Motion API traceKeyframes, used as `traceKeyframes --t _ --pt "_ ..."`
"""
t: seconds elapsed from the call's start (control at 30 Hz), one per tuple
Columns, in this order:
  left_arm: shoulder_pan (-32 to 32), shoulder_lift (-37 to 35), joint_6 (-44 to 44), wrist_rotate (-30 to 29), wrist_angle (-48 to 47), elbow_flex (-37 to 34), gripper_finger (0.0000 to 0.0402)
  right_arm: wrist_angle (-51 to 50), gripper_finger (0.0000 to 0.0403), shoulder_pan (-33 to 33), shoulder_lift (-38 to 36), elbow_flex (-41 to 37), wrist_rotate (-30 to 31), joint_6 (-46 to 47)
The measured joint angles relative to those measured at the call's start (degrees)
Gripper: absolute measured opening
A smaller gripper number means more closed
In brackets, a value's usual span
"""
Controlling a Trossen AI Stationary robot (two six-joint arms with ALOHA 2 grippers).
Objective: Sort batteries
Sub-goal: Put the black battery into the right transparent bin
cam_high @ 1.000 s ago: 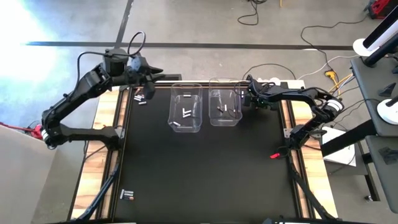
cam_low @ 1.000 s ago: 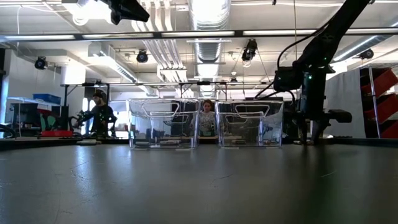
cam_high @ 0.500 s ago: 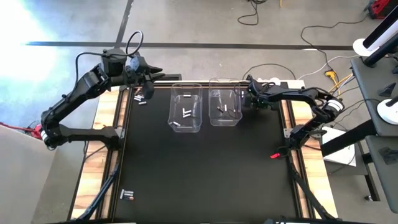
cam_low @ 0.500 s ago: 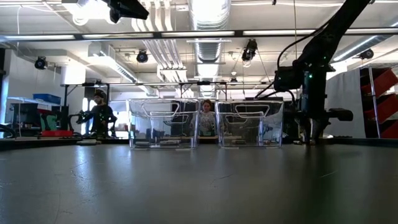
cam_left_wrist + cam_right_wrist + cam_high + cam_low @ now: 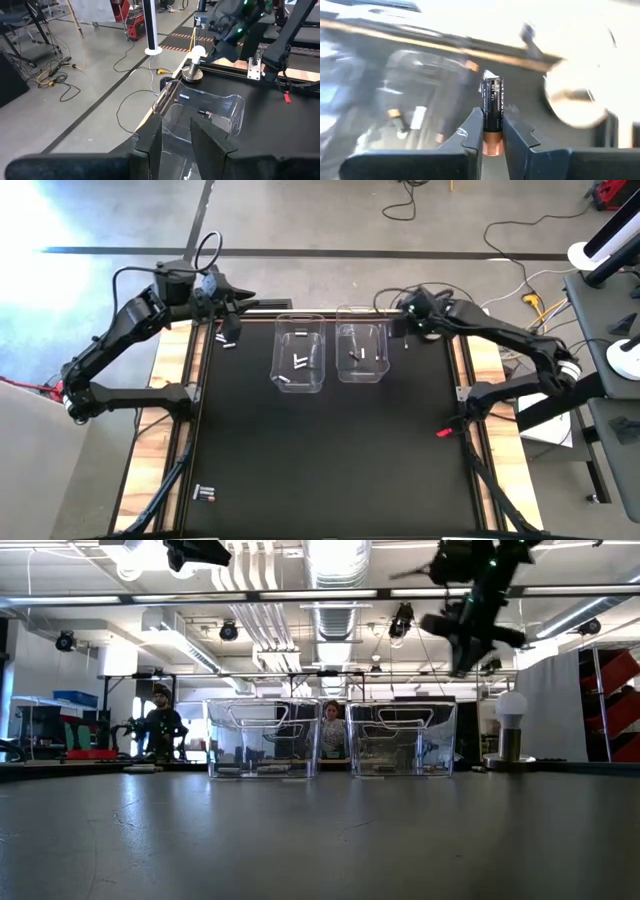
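Right gripper [image 5: 492, 131] just lifted off the mat beside the right bin [image 5: 361, 352] clamping a dark battery [image 5: 493, 117], so drop-off looks next; left gripper [image 5: 175, 132], narrowly parted and empty, waits past the left bin [image 5: 300, 355].

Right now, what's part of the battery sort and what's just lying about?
Job:
right gripper, shut on a dark battery
left bin, white batteries inside
right bin, dark batteries inside
loose batteries by the left gripper
batteries at the near-left corner

Lying about:
red clip
floor cables
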Motion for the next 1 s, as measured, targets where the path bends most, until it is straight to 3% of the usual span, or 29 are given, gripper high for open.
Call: traceKeyframes --t 0.1,0.23,0.4,0.8,1.0 --pt "0.0 -0.1 0.4 0.0 0.1 0.0 0.0083 2.0 0.0041 3.0 4.2 5.4 -2.9 -9.9" --pt "0.0 -0.9 0.7 0.0 0.1 0.0 0.0083 2.2 0.0040 4.3 11.9 10.6 -13.8 -23.1" --pt "0.0 -3.5 -0.1 0.0 0.0 0.0 0.0083 1.8 0.0044 4.5 22.2 14.2 -22.2 -32.5" --pt "0.0 -8.8 -2.4 0.0 -0.1 0.0 0.0083 -5.6 0.0047 4.0 40.8 25.0 -21.6 -46.9" --pt "0.0 -10.0 -2.9 0.0 -0.4 0.0 0.0083 -5.6 0.0057 3.9 44.7 26.7 -21.5 -49.7"
